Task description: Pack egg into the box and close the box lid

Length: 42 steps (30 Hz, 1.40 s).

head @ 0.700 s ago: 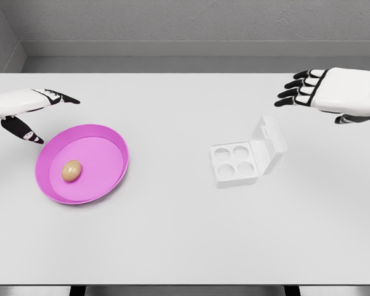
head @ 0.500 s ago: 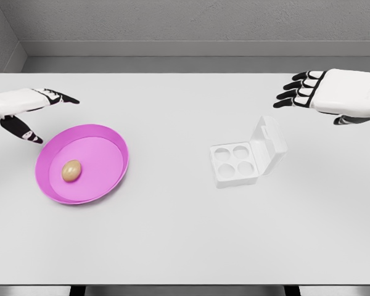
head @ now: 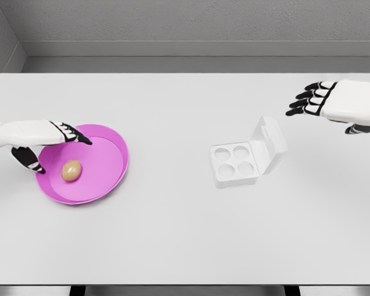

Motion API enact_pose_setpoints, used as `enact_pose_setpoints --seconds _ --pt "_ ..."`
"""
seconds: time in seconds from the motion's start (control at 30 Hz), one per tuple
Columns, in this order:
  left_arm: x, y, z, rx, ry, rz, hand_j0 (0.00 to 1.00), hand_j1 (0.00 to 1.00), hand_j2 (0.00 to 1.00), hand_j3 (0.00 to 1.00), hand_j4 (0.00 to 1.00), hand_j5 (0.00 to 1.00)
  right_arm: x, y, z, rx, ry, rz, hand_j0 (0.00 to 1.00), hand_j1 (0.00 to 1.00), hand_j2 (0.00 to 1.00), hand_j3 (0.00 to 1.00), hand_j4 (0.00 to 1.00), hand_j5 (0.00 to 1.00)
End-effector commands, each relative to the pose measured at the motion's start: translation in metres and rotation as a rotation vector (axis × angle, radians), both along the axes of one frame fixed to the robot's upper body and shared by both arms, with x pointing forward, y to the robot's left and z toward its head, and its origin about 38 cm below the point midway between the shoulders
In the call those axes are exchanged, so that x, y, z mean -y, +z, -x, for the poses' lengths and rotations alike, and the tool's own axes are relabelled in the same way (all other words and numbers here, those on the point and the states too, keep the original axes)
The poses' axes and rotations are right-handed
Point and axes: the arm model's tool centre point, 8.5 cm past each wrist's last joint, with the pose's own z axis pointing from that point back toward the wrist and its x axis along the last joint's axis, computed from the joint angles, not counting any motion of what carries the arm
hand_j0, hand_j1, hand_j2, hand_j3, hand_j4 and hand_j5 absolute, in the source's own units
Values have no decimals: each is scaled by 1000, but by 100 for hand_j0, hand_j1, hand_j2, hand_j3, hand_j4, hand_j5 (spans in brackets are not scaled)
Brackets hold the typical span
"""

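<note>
Left hand [head: 40,137]: smooth white shell over the back and forearm, no seams or screws visible. Fingers [head: 80,137] black with small white segments at the joints; thumb likewise black with white patches.

Right hand [head: 333,103]: blocky white casing over the back. Four black fingers [head: 303,102], white panels on the knuckle segments. Dark thumb tip at lower edge. No cables visible.

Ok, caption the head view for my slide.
Left hand open above the egg in the pink plate; egg box lid open.
</note>
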Motion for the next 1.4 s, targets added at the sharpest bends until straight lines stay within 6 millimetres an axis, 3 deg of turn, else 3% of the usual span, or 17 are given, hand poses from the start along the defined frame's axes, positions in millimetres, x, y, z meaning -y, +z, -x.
enact_pose_setpoints --seconds 0.0,0.07,0.13,0.43,0.9,1.13,1.37 --pt "8 -1 1 2 -23 -5 100 100 100 100 100 100 -7 -5 -5 26 3 25 100 100 100 100 100 100" --pt "22 0 5 26 -78 -40 100 100 100 100 100 100 2 -13 -7 2 -27 25 100 100 100 100 100 100" --pt "23 0 6 34 -86 -58 100 100 100 100 100 100 19 -23 -14 -33 -82 19 100 100 100 100 100 100" --pt "37 4 11 63 -142 -83 100 100 100 100 100 100 37 -55 -16 -105 -142 62 100 100 100 100 100 100" --pt "39 -4 12 53 -150 -98 100 100 100 100 100 100 39 -67 -19 -125 -157 66 100 100 100 100 100 100" --pt "38 -4 12 53 -149 -100 92 92 92 92 92 92 36 -72 -18 -137 -150 68 100 100 100 100 100 100" --pt "38 -9 14 53 -158 -132 91 91 91 91 91 91 33 -75 -18 -145 -143 68 100 100 100 100 100 100"
